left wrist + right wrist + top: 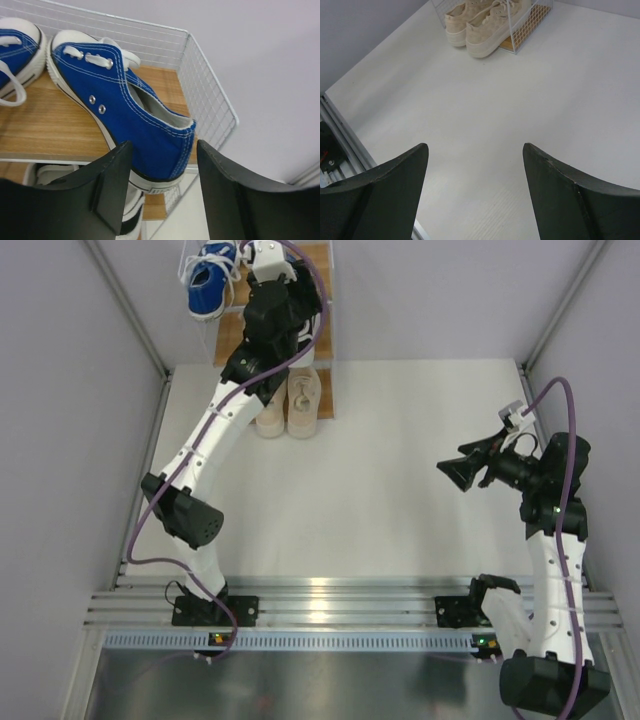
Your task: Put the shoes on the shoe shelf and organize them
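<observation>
The left gripper [163, 148] stood spread about the heel of a blue sneaker [125, 100], seemingly clear of it. The shoe lay at the right end of the top board of the shoe shelf [45, 125], heel past its front edge. The right gripper [475, 150] gaped empty over the table [530, 90].

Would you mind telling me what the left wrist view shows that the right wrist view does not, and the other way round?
Only the left wrist view: the blue shoes, with one heel lying between the left fingers, and a mostly hidden shoe on the tier below. Only the right wrist view: the beige shoes and the white table beneath the right fingers. Both: the shoe shelf with its white wire frame and wooden boards, and dark fingers standing apart, gripping nothing.
</observation>
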